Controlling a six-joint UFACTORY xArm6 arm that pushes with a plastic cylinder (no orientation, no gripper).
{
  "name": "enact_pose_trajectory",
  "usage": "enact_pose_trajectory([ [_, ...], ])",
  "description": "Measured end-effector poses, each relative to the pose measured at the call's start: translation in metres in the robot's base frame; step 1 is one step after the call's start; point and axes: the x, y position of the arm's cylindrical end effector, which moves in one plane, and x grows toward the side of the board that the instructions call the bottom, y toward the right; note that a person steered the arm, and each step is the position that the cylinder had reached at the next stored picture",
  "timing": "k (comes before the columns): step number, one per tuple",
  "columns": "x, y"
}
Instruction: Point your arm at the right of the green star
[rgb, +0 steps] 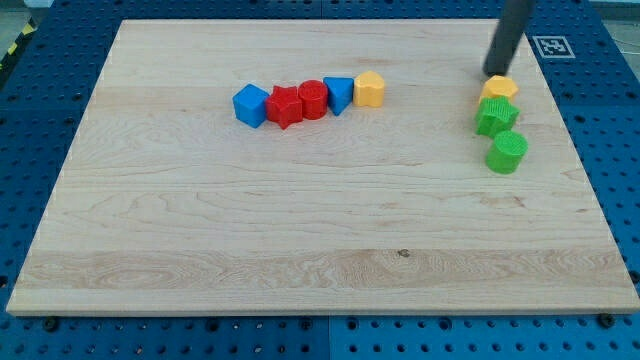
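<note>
Likely light, rigid and quick to skid on the worktop (300, 220), the green star (495, 116) lies just below my tip (495, 72), the yellow block (499, 88) between them; lacking any claw, I hold nothing and could only nudge its flanks.

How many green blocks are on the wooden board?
2. The green star sits near the view's right edge, just below a yellow block. The green cylinder is right below the star. My tip is just above the yellow block. None seem hidden.
</note>
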Motion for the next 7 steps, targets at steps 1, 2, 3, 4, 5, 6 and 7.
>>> enact_pose_trajectory([
  [1,0.010,0.023],
  [2,0.022,0.023],
  [3,0.038,0.024],
  [4,0.038,0.024],
  [5,0.038,0.024],
  [6,0.071,0.024],
  [7,0.075,0.024],
])
